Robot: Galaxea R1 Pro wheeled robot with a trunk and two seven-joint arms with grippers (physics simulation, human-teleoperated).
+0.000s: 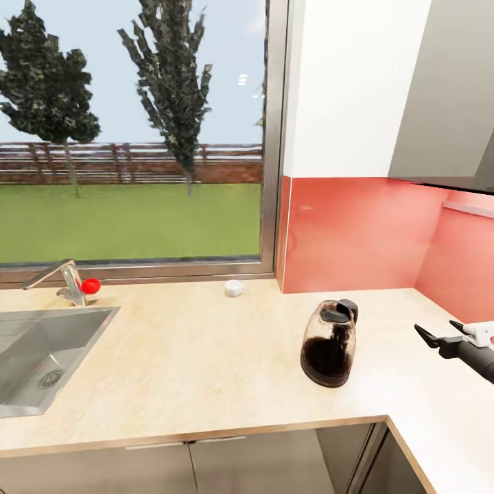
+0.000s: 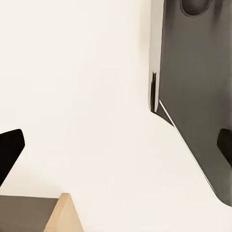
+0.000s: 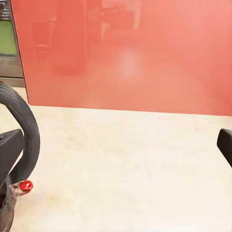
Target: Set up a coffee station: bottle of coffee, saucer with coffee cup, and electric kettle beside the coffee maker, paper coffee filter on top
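Bench [image 1: 206, 357]: one beige worktop, wooden front edge, wide bare surface between sink and kettle.
Electric kettle [image 1: 330, 342]: one, upright, near the front edge, dark inside.
Right gripper [image 1: 439, 332]: jaws spread, holding nothing, beside the kettle, cut off by the frame.
Left gripper: fingertips [image 2: 8, 151] apart, nothing between.
Coffee cup [image 1: 234, 288]: one, tiny, by the window sill.
Sink [image 1: 27, 357]: one, partly cut off.

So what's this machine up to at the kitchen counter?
It is setting up a coffee corner. The electric kettle stands upright on the kitchen countertop, and the right gripper hovers open just beside it, holding nothing. A coffee cup sits farther back by the window, and a sink is off to the left. From these views I can't tell what the left gripper is doing.
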